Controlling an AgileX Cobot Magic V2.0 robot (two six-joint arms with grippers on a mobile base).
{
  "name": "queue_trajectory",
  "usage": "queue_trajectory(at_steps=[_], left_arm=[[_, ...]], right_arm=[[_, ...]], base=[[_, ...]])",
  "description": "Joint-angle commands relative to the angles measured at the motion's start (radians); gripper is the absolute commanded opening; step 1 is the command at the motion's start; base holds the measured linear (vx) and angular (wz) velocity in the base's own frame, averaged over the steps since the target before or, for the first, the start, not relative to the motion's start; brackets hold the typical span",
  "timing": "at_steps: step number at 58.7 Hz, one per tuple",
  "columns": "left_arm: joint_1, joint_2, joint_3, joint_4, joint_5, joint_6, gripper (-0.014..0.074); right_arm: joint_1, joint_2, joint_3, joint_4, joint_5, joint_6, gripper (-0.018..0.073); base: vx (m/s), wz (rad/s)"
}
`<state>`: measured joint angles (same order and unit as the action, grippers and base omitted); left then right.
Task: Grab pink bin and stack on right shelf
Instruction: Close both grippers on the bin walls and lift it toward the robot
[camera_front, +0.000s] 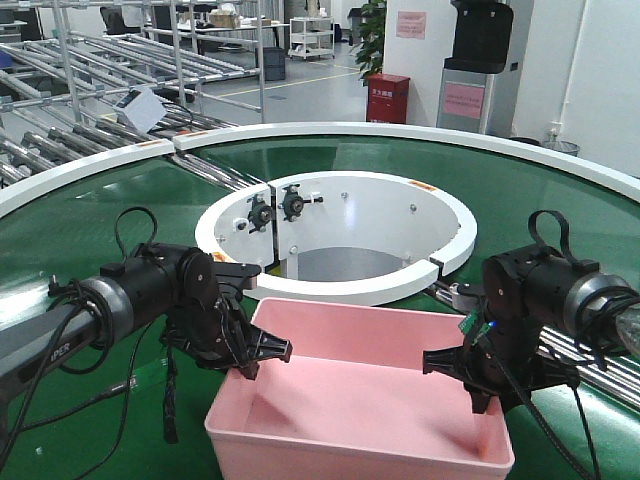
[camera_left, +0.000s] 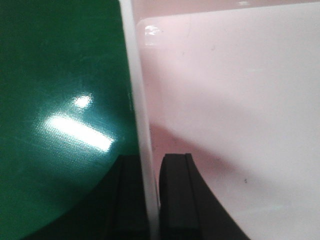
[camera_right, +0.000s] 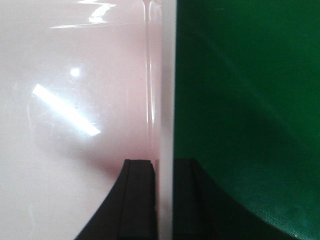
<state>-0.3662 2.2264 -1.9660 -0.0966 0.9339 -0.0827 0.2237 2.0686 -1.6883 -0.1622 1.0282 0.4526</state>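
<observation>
The pink bin (camera_front: 360, 400) sits on the green belt at the near edge, between my two arms. My left gripper (camera_front: 262, 358) is at the bin's left wall. In the left wrist view it (camera_left: 150, 200) straddles the pale rim (camera_left: 140, 110), one finger outside over the belt and one inside the tub, shut on the wall. My right gripper (camera_front: 470, 378) is at the bin's right wall. The right wrist view shows it (camera_right: 164, 200) clamped on the rim (camera_right: 165, 90) in the same way. The right shelf is out of view.
The green round conveyor belt (camera_front: 560, 200) curves around a white ring (camera_front: 340, 290) with an open well just behind the bin. Metal roller racks (camera_front: 60, 130) stand at the back left. A red box (camera_front: 388, 97) and a dispenser (camera_front: 478, 70) stand far behind.
</observation>
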Motion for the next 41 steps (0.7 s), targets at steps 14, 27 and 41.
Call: queue_trajectory(at_steps=[14, 27, 41], left_arm=[[-0.003, -0.194, -0.022, 0.017, 0.070, -0.028, 0.0109], [-0.037, -0.427, 0.040, 0.257, 0.093, -0.224, 0.0110], [-0.133, -0.751, 0.327, 0.463, 0.004, -0.455, 0.0111]], right_arm=[[0.042, -0.201, -0.022, -0.024, -0.035, -0.070, 0.0055], [0.128, -0.401, 0.107, -0.088, -0.109, -0.056, 0.0060], [0.196, -0.581, 0.202, -0.098, -0.098, -0.051, 0.0065]], base=[[0.00, 0.00], [0.00, 0.00], [0.00, 0.00]])
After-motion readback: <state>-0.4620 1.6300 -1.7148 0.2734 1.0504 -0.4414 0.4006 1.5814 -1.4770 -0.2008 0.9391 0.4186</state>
